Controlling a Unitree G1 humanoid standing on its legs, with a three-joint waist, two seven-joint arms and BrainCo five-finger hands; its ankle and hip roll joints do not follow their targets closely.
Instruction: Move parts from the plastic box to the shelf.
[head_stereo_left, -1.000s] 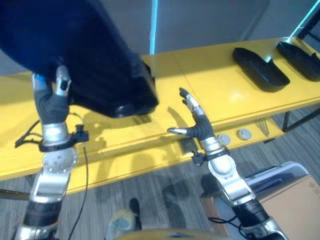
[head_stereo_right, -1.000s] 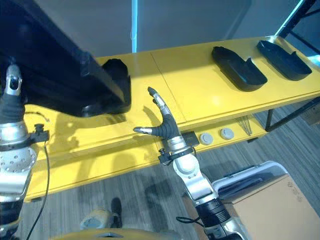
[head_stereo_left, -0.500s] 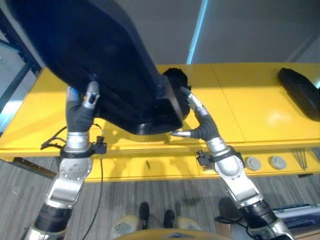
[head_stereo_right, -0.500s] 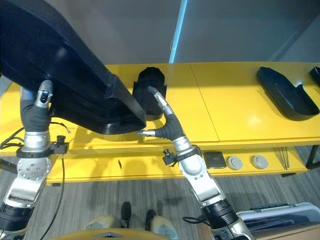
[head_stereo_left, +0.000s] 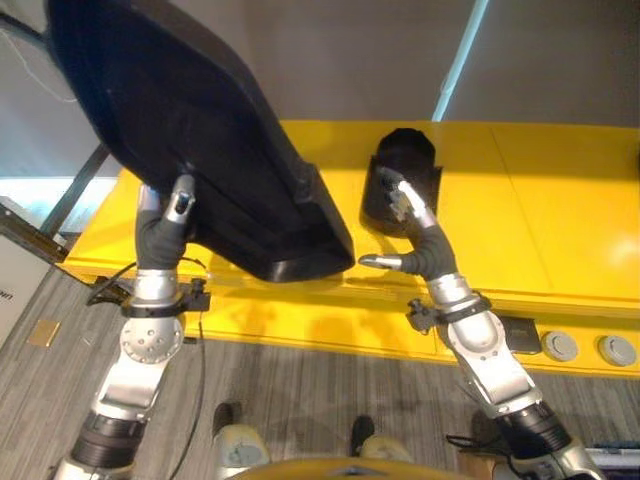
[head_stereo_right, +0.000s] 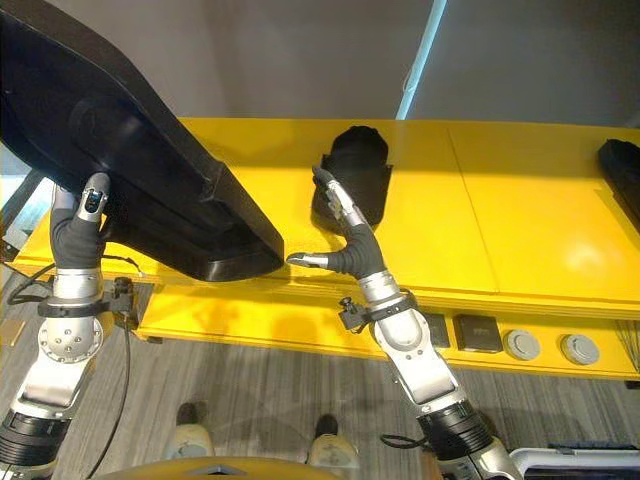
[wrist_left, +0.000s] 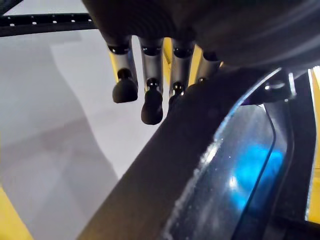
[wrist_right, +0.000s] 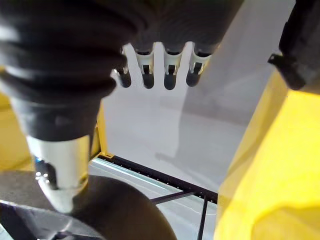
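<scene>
My left hand (head_stereo_left: 165, 225) grips the big black part (head_stereo_left: 190, 140) by its edge, fingers straight against its far side, thumb in plain view on its near face. The part's long axis runs from far left, high in the air, down to its low right end, which hangs over the near edge of the yellow shelf (head_stereo_left: 560, 200). My right hand (head_stereo_left: 415, 240) stands just right of that end, fingers spread and empty, the nearer hand to steady it. A smaller black part (head_stereo_left: 402, 175) lies on the shelf behind it.
</scene>
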